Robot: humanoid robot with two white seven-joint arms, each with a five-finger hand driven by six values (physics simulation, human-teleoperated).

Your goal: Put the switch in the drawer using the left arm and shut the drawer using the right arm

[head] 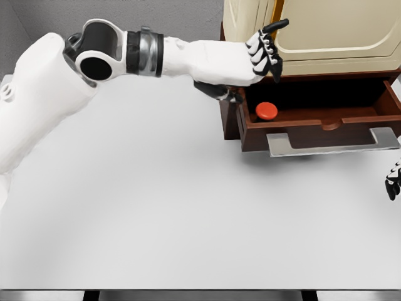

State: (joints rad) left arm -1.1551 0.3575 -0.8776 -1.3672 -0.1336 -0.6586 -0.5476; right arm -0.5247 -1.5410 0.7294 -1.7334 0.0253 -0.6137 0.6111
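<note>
A round red switch lies inside the open brown drawer, at its left end. My left hand hovers just above the drawer's left side, in front of the cream cabinet; its fingers are spread and hold nothing. The drawer is pulled out, with a grey handle along its front. Only the black fingertips of my right hand show at the right edge, below and right of the handle.
The cabinet with its dark brown base stands at the back right of the white table. A grey wall is behind it. My left arm spans the upper left of the view.
</note>
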